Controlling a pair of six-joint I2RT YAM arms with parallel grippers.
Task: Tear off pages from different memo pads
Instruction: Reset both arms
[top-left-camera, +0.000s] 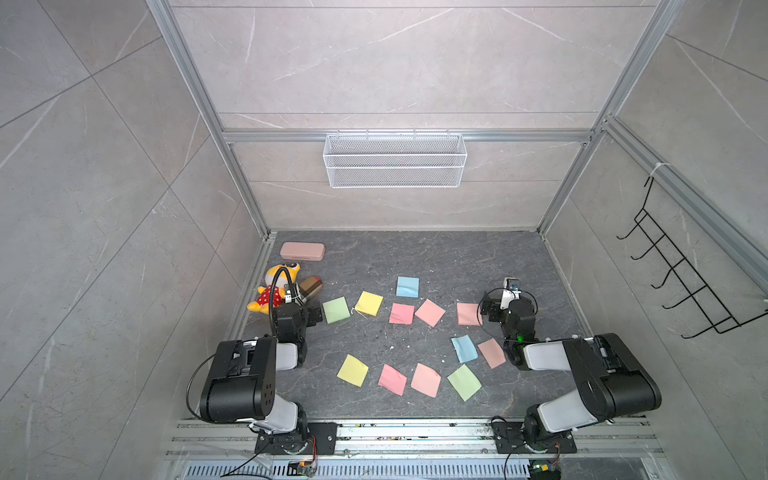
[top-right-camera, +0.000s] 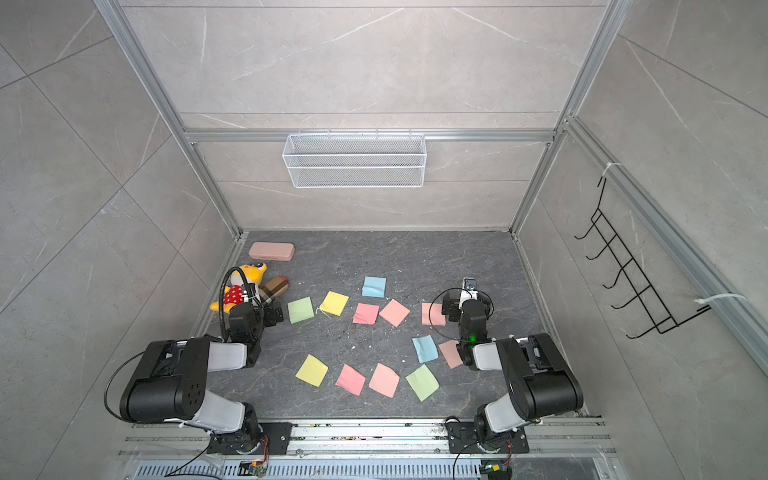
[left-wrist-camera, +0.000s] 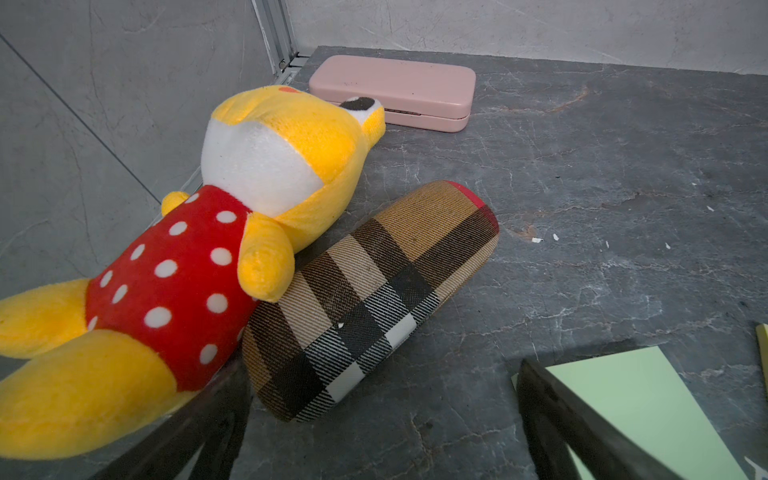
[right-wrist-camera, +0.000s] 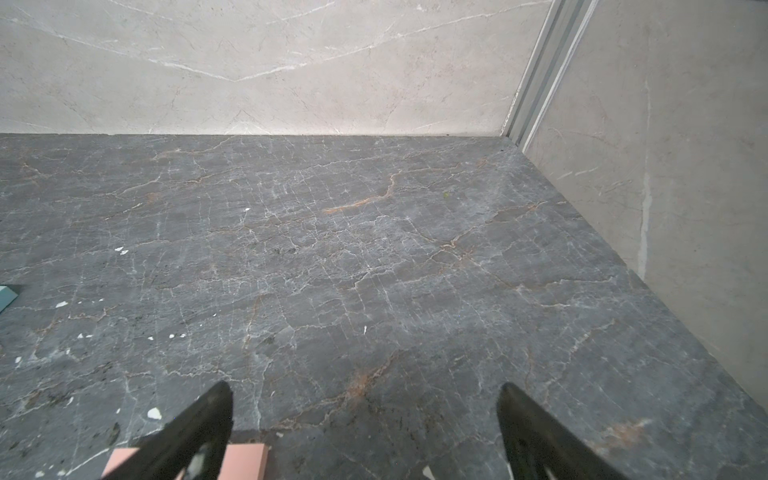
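Observation:
Several memo pads lie in a back row in both top views: green (top-left-camera: 336, 309), yellow (top-left-camera: 368, 303), blue (top-left-camera: 407, 286), pink (top-left-camera: 402, 313) and two salmon ones (top-left-camera: 430, 312) (top-left-camera: 468, 313). Several loose pages lie nearer the front, among them yellow (top-left-camera: 352, 370), pink (top-left-camera: 392, 379) and green (top-left-camera: 464, 382). My left gripper (top-left-camera: 316, 312) (left-wrist-camera: 380, 370) stands open and empty just left of the green pad (left-wrist-camera: 640, 415). My right gripper (top-left-camera: 491, 306) (right-wrist-camera: 363, 388) is open and empty over bare floor, one finger above the right salmon pad (right-wrist-camera: 245, 459).
A yellow plush toy (top-left-camera: 274, 291) and a plaid case (left-wrist-camera: 374, 291) lie against the left wall beside my left gripper. A pink case (top-left-camera: 302, 251) sits in the back left corner. A wire basket (top-left-camera: 395, 160) hangs on the back wall. White paper crumbs dot the dark floor (top-left-camera: 457, 257).

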